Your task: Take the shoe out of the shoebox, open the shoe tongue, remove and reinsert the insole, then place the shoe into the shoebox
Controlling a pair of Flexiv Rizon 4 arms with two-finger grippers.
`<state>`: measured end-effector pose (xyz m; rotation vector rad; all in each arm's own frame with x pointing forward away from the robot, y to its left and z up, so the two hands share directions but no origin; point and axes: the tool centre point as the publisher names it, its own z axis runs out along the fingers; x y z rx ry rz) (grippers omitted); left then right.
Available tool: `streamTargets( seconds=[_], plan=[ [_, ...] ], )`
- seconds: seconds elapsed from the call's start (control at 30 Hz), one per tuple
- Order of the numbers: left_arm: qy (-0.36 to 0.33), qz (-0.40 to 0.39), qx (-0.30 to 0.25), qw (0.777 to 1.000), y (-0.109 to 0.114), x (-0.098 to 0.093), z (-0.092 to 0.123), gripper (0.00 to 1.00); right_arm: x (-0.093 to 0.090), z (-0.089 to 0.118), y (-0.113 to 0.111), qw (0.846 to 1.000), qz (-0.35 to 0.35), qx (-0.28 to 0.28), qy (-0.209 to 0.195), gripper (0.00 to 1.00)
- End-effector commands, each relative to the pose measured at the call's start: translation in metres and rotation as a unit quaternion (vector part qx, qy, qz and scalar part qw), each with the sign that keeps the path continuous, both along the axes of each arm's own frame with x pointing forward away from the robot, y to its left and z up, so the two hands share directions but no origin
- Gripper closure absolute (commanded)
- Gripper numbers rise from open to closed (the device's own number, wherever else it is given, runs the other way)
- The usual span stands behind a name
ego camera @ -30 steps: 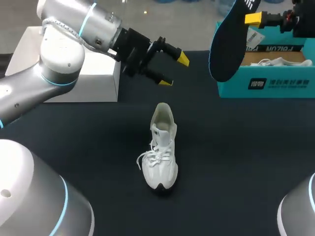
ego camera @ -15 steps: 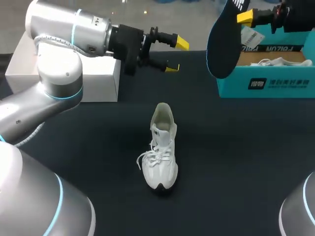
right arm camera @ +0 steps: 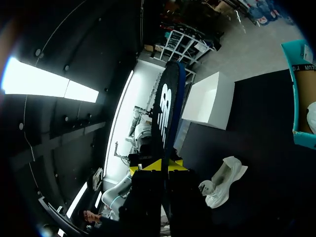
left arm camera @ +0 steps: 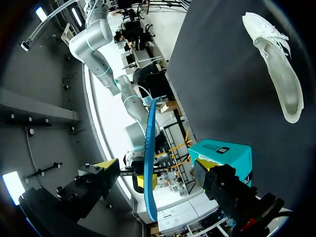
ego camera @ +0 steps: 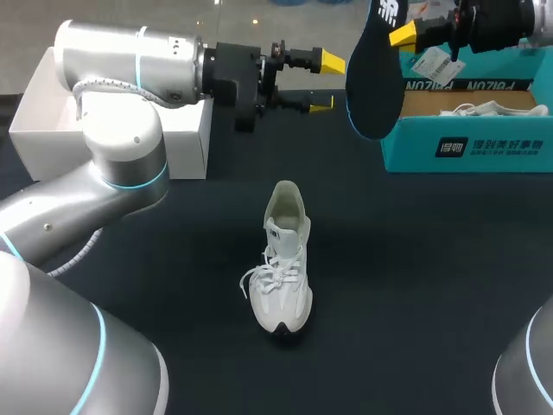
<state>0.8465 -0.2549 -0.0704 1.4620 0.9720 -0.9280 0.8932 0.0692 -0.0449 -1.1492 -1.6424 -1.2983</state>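
The dark table (ego camera: 432, 285) carries a white box (ego camera: 34, 112) at its far left and the open teal shoebox (ego camera: 467, 147) at its far right. The white shoe (ego camera: 283, 259) stands upright on its sole mid-table, well apart from both. The right gripper (ego camera: 399, 33) is clamped on the dark insole (ego camera: 373, 78), which hangs with its broad face to the head camera beside the shoebox, while the left gripper (ego camera: 327, 83) hovers near it with fingers spread and empty.

The bench (ego camera: 432, 285) is flat and dark, almost black. A plain white box (ego camera: 192, 143) sits on its far left side.
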Motion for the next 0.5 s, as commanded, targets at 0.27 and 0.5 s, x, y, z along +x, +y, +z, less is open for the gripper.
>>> streamTargets(
  seconds=[0.27,0.5],
  plan=[
    [-0.007,0.019,-0.022,1.000,-0.017,0.008,-0.004,0.02,-0.002,-0.001,0.021,0.998,0.057,-0.025,0.022,1.00],
    [-0.014,0.028,-0.030,0.999,-0.018,0.013,-0.002,0.55,-0.012,-0.010,0.024,0.997,0.059,-0.023,0.032,1.00]
  ],
)
